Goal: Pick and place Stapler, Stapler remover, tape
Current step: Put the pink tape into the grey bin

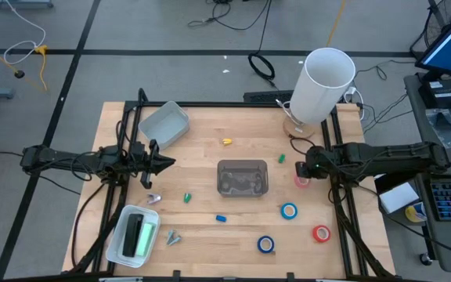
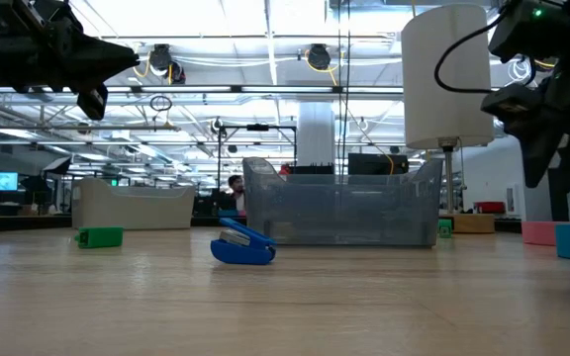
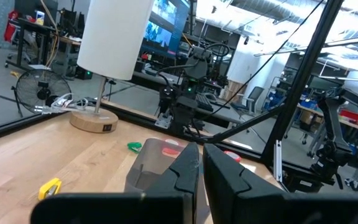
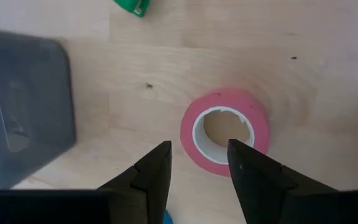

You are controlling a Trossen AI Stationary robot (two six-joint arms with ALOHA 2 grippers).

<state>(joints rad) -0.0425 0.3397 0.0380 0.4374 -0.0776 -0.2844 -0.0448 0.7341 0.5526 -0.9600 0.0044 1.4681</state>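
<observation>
A pinkish-red tape roll (image 4: 225, 132) lies flat on the wooden table, right of the clear bin (image 1: 243, 178). My right gripper (image 4: 199, 155) hangs open above the roll, pointing steeply down, one fingertip over its near rim and the other beside it, touching nothing. Two blue rolls (image 1: 289, 210) (image 1: 266, 244) and a red roll (image 1: 321, 233) lie nearer the front right. Small staplers lie scattered: green (image 1: 187, 197), blue (image 1: 221, 218), yellow (image 1: 227, 142). A dark and green stapler (image 1: 135, 233) lies in a white tray at the front left. My left gripper (image 1: 159, 163) waits shut over the table's left side.
A tall white lamp (image 1: 323, 86) on a round wooden base stands at the back right. A grey tray (image 1: 165, 124) sits at the back left. Another green stapler (image 1: 282, 157) lies just beyond the pink roll. Black frame rails run along the table's left and right edges.
</observation>
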